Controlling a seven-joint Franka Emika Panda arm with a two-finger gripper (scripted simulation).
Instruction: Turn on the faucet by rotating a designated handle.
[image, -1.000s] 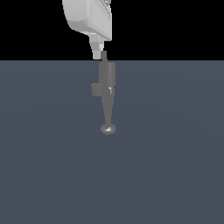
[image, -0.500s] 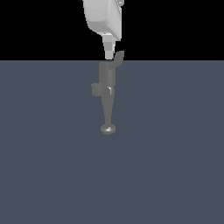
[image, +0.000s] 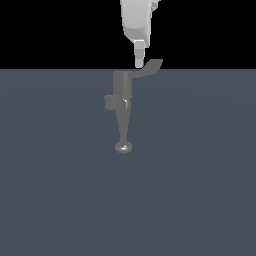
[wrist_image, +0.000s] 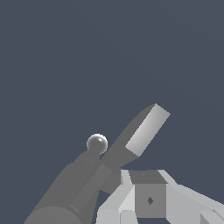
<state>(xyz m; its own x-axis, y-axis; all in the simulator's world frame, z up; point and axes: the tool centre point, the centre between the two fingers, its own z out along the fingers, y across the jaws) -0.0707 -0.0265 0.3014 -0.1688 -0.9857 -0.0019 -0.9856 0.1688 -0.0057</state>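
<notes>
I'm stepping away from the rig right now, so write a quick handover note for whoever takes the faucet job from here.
Tool: fingertips sit beside the handle just above the faucet body; whether it is open or shut cannot be told, and nothing is visibly clamped.
Faucet: upright on the grey surface, spout knob toward the camera in the exterior view.
Done: over the last second the handle has swung toward the exterior view's right, with the tool following.
Left: keep pushing the handle round; whether it has turned far enough cannot be judged.
</notes>
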